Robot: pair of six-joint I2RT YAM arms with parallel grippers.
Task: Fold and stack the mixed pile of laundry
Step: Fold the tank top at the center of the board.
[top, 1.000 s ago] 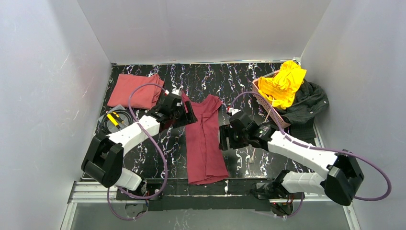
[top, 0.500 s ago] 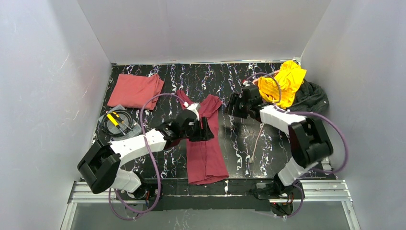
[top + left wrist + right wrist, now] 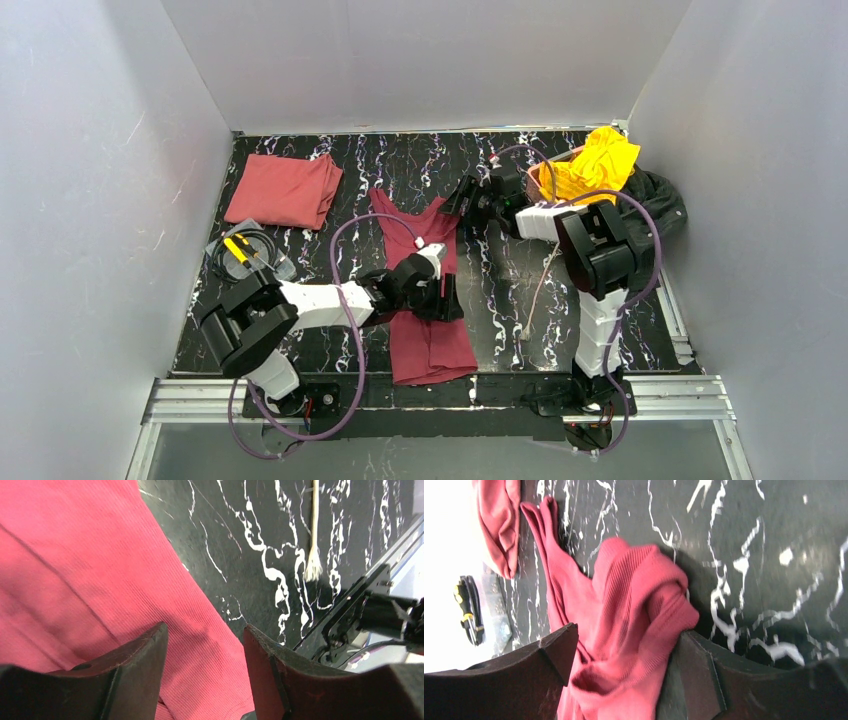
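From above: the maroon garment [image 3: 432, 345] lies mid-table [image 3: 400, 160] as a long strip running from far to near. The left gripper [image 3: 447, 297] sits low over its right edge about halfway down, and the right gripper [image 3: 460, 203] is at the far right corner. The salmon-red garment [image 3: 285, 190] is folded flat at far left. The yellow garment [image 3: 595, 165] and the charcoal garment [image 3: 655, 210] are heaped at far right, not yet folded.

Left wrist view: jaws apart, nothing clamped. The ribbed cloth edge runs right through the gap, with dark marble on the far side. The risk here, as I read it, is closing on a single layer or a thin lip of hem. Then the fold would drag crooked. The cream cord [image 3: 314, 530] lies on the bare surface well apart from the edge, so a wide sweep could catch it.

Right wrist view: jaws spread wide here too, gripping nothing. The corner is bunched and rolled up between the fingers [image 3: 696, 680] – a lump, not a flat hem. Pinch that and the wrinkle likely goes into the fold. If the two arms lift unevenly, the strip would probably skew.

The cloth looks soft, ribbed and creased lengthwise, with its far end split into two peaks.
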